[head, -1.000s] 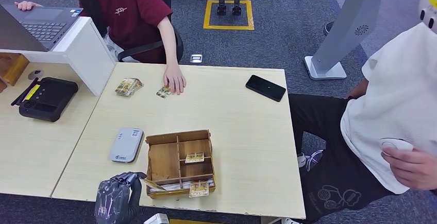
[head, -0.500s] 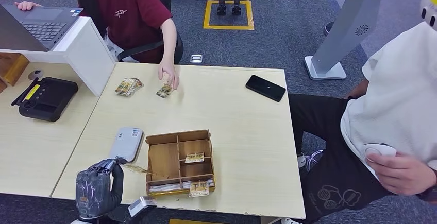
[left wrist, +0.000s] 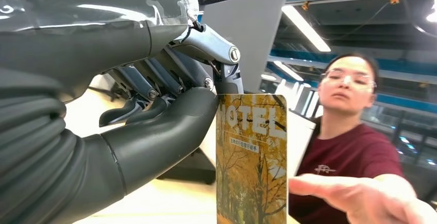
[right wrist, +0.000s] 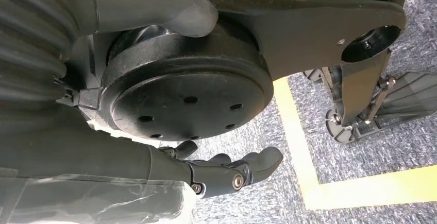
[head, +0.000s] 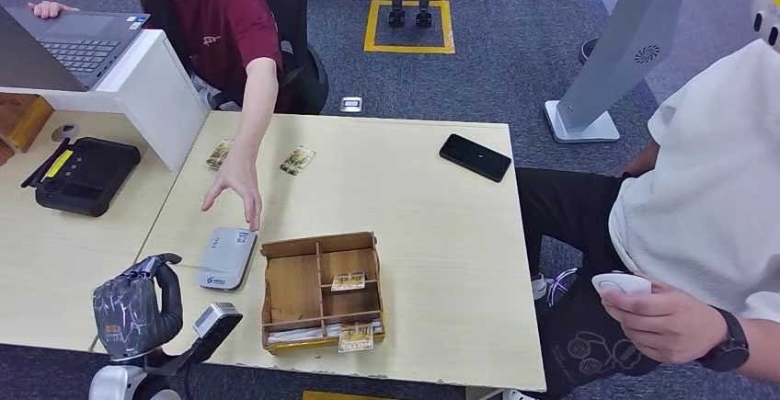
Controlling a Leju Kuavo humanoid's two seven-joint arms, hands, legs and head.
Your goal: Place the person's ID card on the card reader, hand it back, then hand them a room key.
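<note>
Pinching the room key (left wrist: 251,159) between thumb and fingers, your left hand (head: 133,303) sits at the lower left of the frame, just left of the card reader (head: 226,257). The person's hand (head: 235,186) reaches toward it. Your right hand (right wrist: 227,170) hangs loosely curled, holding nothing.

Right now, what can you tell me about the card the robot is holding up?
The card is a flat rectangle with rounded corners, printed with golden autumn trees and the word HOTEL across its top, plus a small line of text beneath. It stands upright, pinched at its upper edge between the thumb and fingers of the left hand. A person's hand reaches toward it, not yet touching.
</note>
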